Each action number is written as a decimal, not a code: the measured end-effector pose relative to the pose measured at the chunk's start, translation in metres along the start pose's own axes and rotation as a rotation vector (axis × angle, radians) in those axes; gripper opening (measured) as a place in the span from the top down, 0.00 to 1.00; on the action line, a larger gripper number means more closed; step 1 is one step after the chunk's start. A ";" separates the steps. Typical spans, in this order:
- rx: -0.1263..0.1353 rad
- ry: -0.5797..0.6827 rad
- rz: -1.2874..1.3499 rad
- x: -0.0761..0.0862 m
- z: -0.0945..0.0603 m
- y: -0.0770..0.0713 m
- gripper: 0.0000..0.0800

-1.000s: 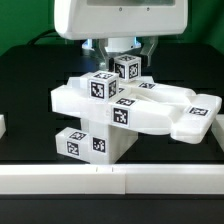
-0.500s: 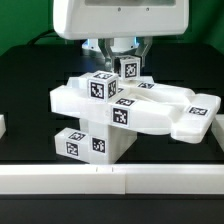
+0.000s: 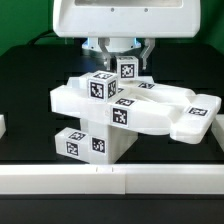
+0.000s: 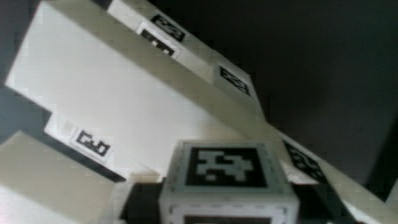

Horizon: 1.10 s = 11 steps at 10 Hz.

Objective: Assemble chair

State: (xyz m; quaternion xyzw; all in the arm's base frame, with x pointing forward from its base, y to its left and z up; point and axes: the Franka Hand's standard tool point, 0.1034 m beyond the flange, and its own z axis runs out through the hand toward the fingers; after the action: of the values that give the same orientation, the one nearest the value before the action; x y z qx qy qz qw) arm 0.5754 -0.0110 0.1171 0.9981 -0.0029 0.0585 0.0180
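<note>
The black table (image 3: pixel 30 130) is the biggest surface, w/ a white rail (image 3: pixel 110 178) along its near edge and open black room on the exterior view's left of the stack and in front of it; a small white piece (image 3: pixel 3 127) sits cut off at the far left edge. Above hangs the big white robot housing (image 3: pixel 120 20), filling the top of the exterior view, so there's little headroom over the parts. The chair (image 3: pixel 130 110) sits mid-table as a blocky white stack: a broad slab (image 3: pixel 150 118) reaches toward the exterior view's right and ends in a notched end (image 3: pixel 200 112) close to the table's right side, a tagged base block (image 3: pixel 90 143) props it up from below, and a tagged block (image 3: pixel 98 86) sits on top at the left. Smallest is the small cube (image 3: pixel 128 70), tag facing the camera, sitting right above the slab's rear edge; can't tell if it touches the slab. The gripper (image 3: pixel 126 58) is closed on that cube, fingers (image 3: pixel 148 52) flanking its sides; in the wrist view the cube (image 4: pixel 222 168) fills the near field w/ the slab's long edge (image 4: pixel 160 110) running diagonally behind. Vs. a sec ago: the cube sat in about the same spot but loose between wider jaws; now jaws are pinched in. Rest of the stack unchanged.
</note>
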 end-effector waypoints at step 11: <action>0.034 -0.007 0.742 0.000 0.000 -0.003 0.64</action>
State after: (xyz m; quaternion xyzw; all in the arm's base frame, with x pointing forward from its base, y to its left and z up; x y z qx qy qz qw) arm 0.5755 -0.0084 0.1170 0.9295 -0.3638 0.0575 -0.0212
